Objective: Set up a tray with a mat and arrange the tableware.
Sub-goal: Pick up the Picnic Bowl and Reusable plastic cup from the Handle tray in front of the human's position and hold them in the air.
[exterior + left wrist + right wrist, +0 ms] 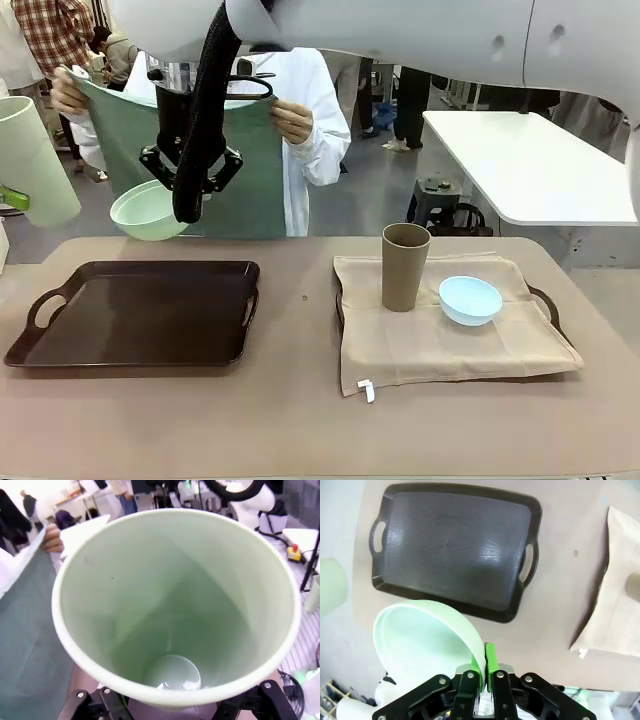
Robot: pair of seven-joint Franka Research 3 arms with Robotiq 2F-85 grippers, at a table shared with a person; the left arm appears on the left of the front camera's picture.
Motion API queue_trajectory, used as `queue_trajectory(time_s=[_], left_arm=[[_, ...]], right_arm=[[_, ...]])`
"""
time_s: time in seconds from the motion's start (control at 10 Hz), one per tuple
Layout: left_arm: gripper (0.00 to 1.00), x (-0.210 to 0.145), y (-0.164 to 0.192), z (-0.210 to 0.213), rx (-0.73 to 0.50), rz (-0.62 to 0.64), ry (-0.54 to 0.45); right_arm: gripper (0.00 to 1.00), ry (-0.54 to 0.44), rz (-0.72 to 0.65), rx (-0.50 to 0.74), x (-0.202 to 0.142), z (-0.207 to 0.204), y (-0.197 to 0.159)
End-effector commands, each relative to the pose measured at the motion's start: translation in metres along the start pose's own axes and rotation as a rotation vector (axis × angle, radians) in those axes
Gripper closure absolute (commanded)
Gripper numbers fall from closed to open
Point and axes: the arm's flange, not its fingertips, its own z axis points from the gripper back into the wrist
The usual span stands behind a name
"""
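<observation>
1. The right claw (pixel 485 672) hangs above the dark empty tray (pixel 140 310), clamped on the rim of the pale green bowl (pixel 148 212).
2. The left claw (pixel 12 198) holds the pale green cup (pixel 30 160) aloft at the counter's (pixel 300 420) left edge (green pad against its wall).
3. The brown cup (pixel 404 266) and light blue bowl (pixel 470 299) stand on the beige mat (pixel 440 345) covering a second tray.
4. A person holds up a green mat (pixel 240 170) beyond the far side.

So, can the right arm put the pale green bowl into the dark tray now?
Not yet: the tray has no mat. The right gripper holds the pale green bowl by its rim above the dark tray, which is bare.
</observation>
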Motion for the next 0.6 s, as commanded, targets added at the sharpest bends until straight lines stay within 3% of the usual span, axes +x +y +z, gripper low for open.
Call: queue_trajectory(time_s=[0.0,0.1,0.5], left_arm=[[1.0,-0.014,-0.002,-0.007,0.013,0.075,0.013],[1.0,0.0,0.0,0.0,0.0,0.0,0.0],[1.0,0.0,0.0,0.0,0.0,0.0,0.0]], right_arm=[[1.0,0.013,-0.059,0.013,0.012,-0.024,-0.01],[1.0,0.0,0.0,0.0,0.0,0.0,0.0],[1.0,0.0,0.0,0.0,0.0,0.0,0.0]])
